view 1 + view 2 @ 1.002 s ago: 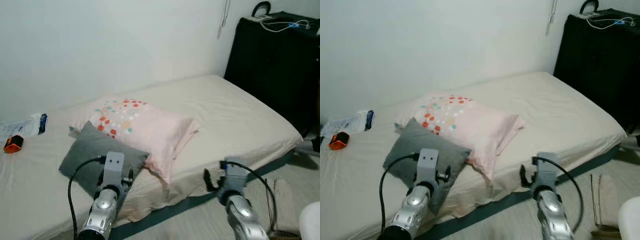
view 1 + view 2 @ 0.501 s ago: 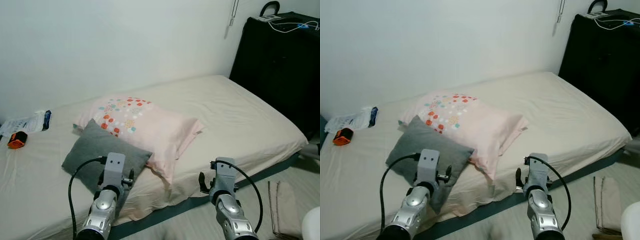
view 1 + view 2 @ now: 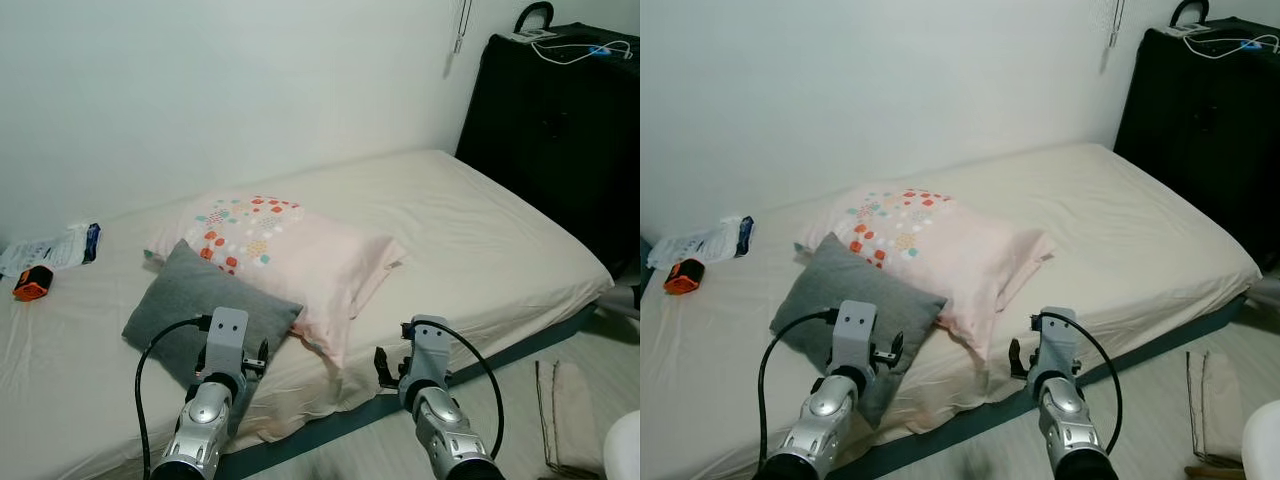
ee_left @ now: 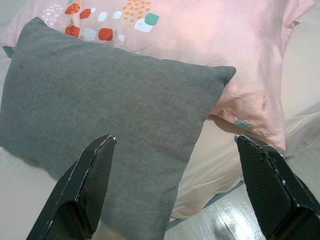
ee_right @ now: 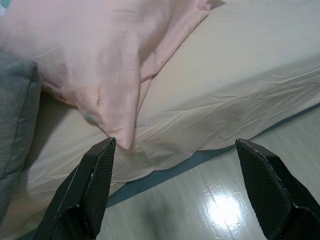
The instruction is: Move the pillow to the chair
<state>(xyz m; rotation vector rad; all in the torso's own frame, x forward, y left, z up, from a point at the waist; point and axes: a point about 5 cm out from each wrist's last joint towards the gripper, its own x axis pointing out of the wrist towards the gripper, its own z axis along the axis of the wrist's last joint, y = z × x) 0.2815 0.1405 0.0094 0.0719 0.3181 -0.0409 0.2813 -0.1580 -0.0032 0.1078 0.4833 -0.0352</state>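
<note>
Left gripper [image 4: 175, 190]: fingers spread wide, holding nothing, poised above the near edge of the grey cushion [image 4: 105, 125]. Right gripper [image 5: 175, 190]: fingers likewise wide apart, empty, positioned over the bed's near edge, where the pink pillow's [image 5: 85, 55] lower corner hangs toward the rumpled cream sheet [image 5: 240, 65].

Head view: both silver arms reach forward at the foot of the frame, the left arm [image 3: 205, 415] in front of the grey cushion, the right arm [image 3: 435, 420] over the strip of floor [image 3: 500, 420] beside the bed [image 3: 470, 240].

The pink pillow, printed with coloured squares at its far end, lies on the bed's middle. The grey cushion rests against it on the robot's left, overlapping its edge. An orange object [image 3: 30, 283] and a plastic packet [image 3: 45, 250] lie at the bed's far left. A black cabinet [image 3: 555, 130] stands at the far right against the wall.
</note>
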